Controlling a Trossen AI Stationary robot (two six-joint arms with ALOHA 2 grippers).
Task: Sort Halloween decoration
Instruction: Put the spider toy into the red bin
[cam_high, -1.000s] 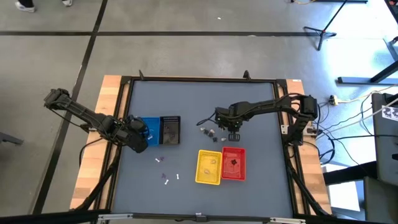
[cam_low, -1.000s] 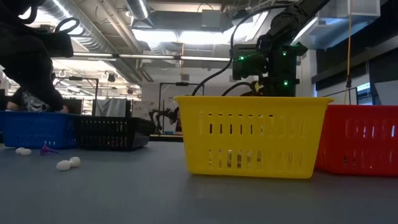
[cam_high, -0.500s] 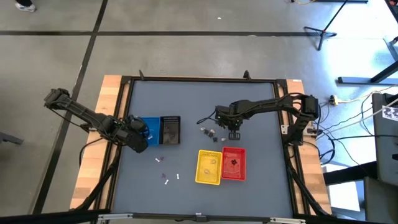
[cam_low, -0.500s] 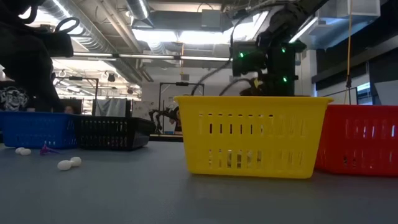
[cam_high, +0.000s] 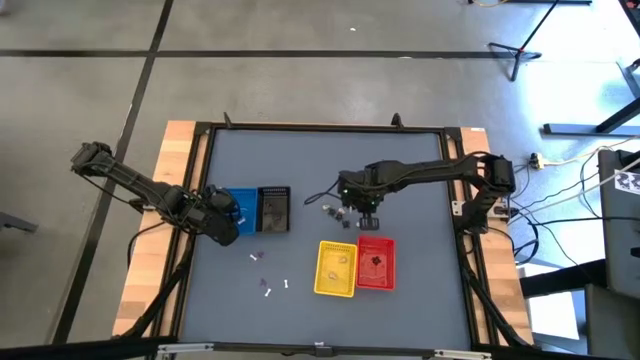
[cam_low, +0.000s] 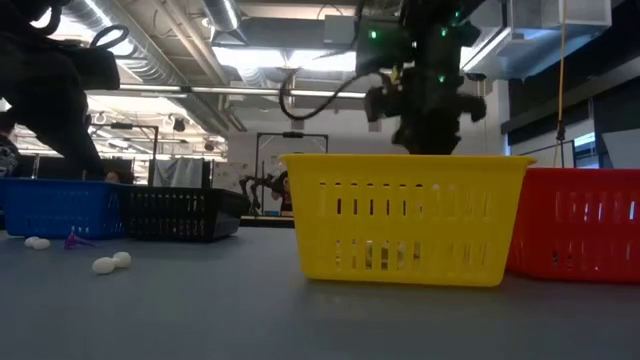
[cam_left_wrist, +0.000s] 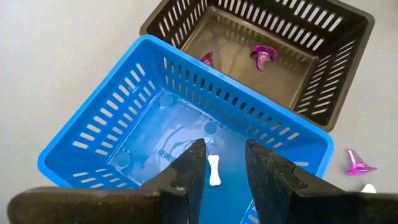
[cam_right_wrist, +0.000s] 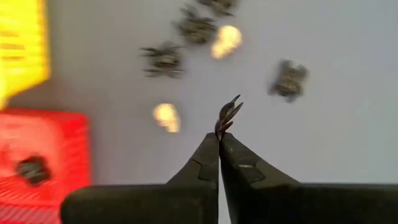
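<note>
So the right gripper (cam_right_wrist: 219, 134) is pinched fully closed on one tiny dark trinket (cam_right_wrist: 229, 112), holding it by a thin leg or edge right at the fingertips, hovering above the table just past the red basket (cam_high: 376, 263). The rest of the loose dark and pale trinkets (cam_high: 335, 212) sit on the table at roughly 9 o'clock from that gripper, and a few more (cam_high: 267, 283) lie at about 9 o'clock from the yellow basket (cam_high: 336, 268). My guess is these are featherlight hard plastic, spiky and a bit slippery, so a tip pinch across the body beats grabbing a leg, which could flick loose. The left gripper (cam_left_wrist: 216, 163) waits over the blue basket (cam_left_wrist: 112, 134), fingers a little apart and empty, with a small white bone (cam_left_wrist: 214, 171) lying below
</note>
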